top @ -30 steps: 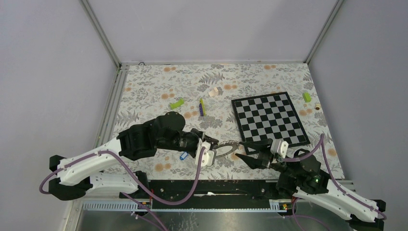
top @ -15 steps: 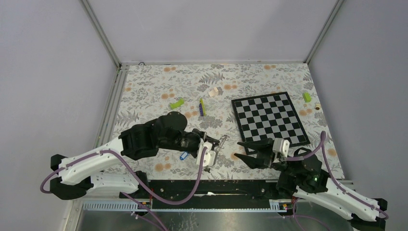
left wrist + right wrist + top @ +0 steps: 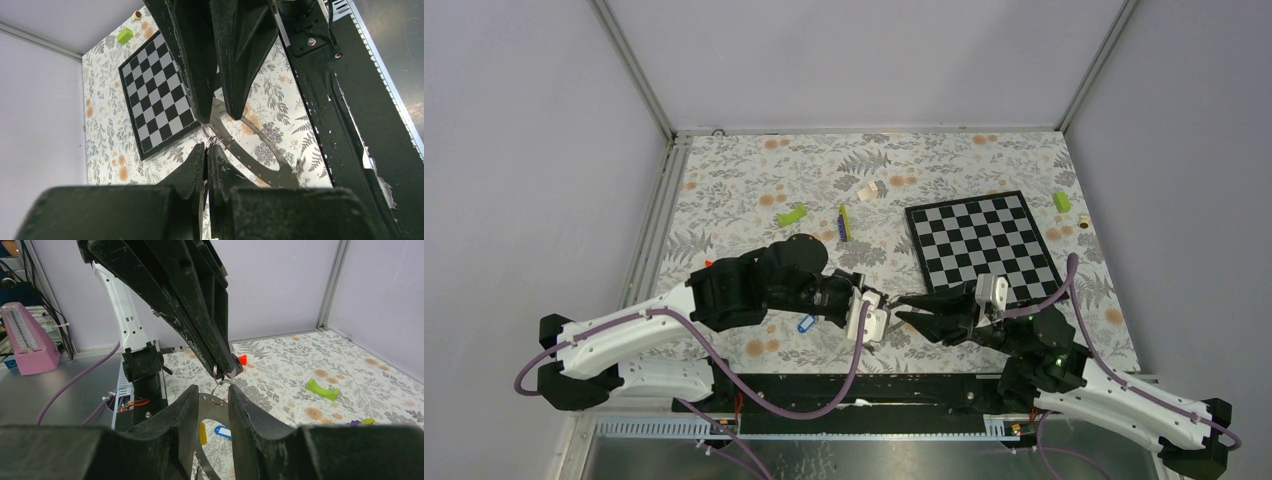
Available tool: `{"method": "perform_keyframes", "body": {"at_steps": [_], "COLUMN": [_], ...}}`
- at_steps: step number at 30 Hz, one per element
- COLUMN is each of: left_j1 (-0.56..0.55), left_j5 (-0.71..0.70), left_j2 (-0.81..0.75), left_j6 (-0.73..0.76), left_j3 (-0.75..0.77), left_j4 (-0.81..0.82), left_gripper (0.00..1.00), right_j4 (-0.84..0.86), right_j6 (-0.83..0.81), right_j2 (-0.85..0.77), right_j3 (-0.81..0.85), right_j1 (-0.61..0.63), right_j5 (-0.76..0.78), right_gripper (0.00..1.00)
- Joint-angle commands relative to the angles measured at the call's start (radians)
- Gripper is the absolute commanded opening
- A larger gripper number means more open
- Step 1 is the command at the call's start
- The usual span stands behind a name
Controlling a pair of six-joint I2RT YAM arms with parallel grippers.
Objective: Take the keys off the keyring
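The two arms met near the front middle of the flowered tabletop (image 3: 744,190), tips facing each other and almost touching. The left tool (image 3: 206,149) had its fingers pressed together, pinching the small wire rings (image 3: 218,142) that linked onto the keyring (image 3: 218,112). The keyring was held up off the tabletop between the two tools, its flat silver band slanting away from the left tool's tips towards the near rail.

The right tool (image 3: 212,390) had its fingers somewhat apart, one on each side of the keyring's band where the wire rings joined it. The views did not settle whether those fingers pressed on the band or only straddled it.

A blue key (image 3: 805,324) lay flat on the tabletop under the left arm, free of the keyring. In the right wrist view a yellow key (image 3: 202,434) showed just beside it, partly hidden by a finger. Whether it lay on the tabletop or hung could not be told.

Farther back, a checkered mat (image 3: 984,245) lay to the right. A lime-green block (image 3: 791,215) and a thin yellow-green stick (image 3: 845,222) lay near the middle, well apart from both tools. A second green block (image 3: 1061,201) sat just beyond the mat's far right corner.
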Motion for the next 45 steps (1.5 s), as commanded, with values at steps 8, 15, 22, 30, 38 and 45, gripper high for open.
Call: {"method": "perform_keyframes", "body": {"at_steps": [8, 15, 22, 30, 38, 45], "left_j1": [-0.006, -0.007, -0.008, -0.011, -0.014, -0.014], "left_j5": [-0.032, -0.041, -0.041, -0.063, -0.087, -0.144], "left_j2": [-0.004, -0.005, -0.006, 0.012, 0.02, 0.036], "left_j6": [-0.03, -0.046, -0.061, -0.111, -0.128, -0.182], "left_j3": [0.034, 0.039, 0.041, 0.055, 0.056, 0.071], "left_j4": [0.127, 0.14, 0.155, 0.163, 0.164, 0.164], "left_gripper": [0.0, 0.0, 0.0, 0.0, 0.0, 0.0], "right_j4": [0.143, 0.154, 0.16, 0.157, 0.164, 0.15], "right_j6": [0.08, 0.09, 0.087, 0.086, 0.094, 0.106], "right_j2": [0.074, 0.089, 0.101, 0.127, 0.119, 0.088], "right_j3": [-0.009, -0.02, -0.028, -0.025, -0.029, -0.034], "right_j1": [-0.002, -0.003, -0.003, -0.003, -0.002, -0.003], "right_j5": [-0.035, -0.022, 0.027, 0.078, 0.118, 0.141], "right_gripper": [0.27, 0.24, 0.19, 0.17, 0.12, 0.0]}}
